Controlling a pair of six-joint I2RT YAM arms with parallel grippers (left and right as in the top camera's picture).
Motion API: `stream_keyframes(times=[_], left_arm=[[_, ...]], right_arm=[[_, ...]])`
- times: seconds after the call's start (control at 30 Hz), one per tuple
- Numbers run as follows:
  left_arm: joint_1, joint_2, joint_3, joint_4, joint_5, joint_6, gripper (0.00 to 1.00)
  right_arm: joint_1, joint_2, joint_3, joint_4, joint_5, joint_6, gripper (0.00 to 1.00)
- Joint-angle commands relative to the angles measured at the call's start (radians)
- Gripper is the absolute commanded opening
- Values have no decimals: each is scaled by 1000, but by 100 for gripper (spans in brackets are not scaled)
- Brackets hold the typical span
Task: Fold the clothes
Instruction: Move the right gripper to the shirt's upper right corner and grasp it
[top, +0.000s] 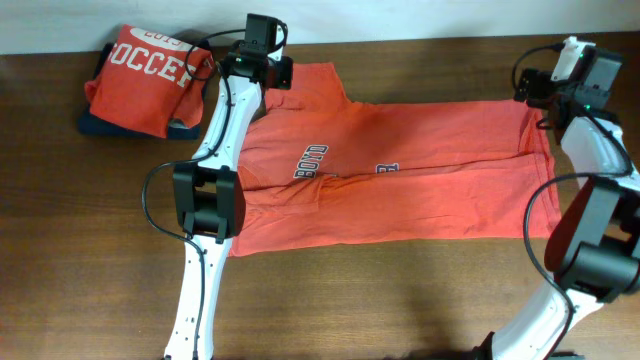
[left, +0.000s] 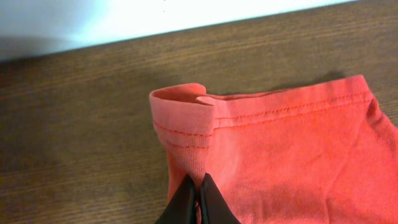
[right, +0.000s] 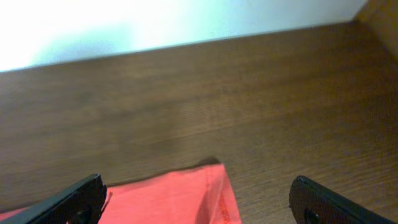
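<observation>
On the dark wooden table (top: 100, 250), item by item.

- Spread T-shirt (top: 420, 170): orange-red, lying flat across the middle, lettering partly creased under.
- Folded T-shirt (top: 145, 80): far left corner, near the spread one's sleeve.
- My left gripper (left: 194, 186): fingers pinched together on the sleeve cloth, just below the hem.
- My right gripper (right: 198, 190): fingers wide apart, holding nothing, with the shirt's corner lying between them.
- Step in hand, as I judge it: my right should drop and nip that corner before either side lifts. Then both should rise level, so the fold lands straight.
</observation>
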Motion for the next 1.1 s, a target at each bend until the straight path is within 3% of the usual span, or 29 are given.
stream_keyframes(times=[0.0,0.5,0.63,0.83,1.07], left_arm=[[8,7,20,-15,-2,-2,5],[6,7,19,-58,-53,-2,5],[6,7,19,-58,-53,-2,4],[6,7,19,-59,-53,-2,5],[6,7,19,-59,-53,-2,4]], right_arm=[[-2,66,18,19,51,-12,99],[-1,242,20,117,50,-12,100],[-1,250,20,116,50,-12,93],[-1,250,20,108,50,-11,71],[-1,250,20,101,50,-11,69]])
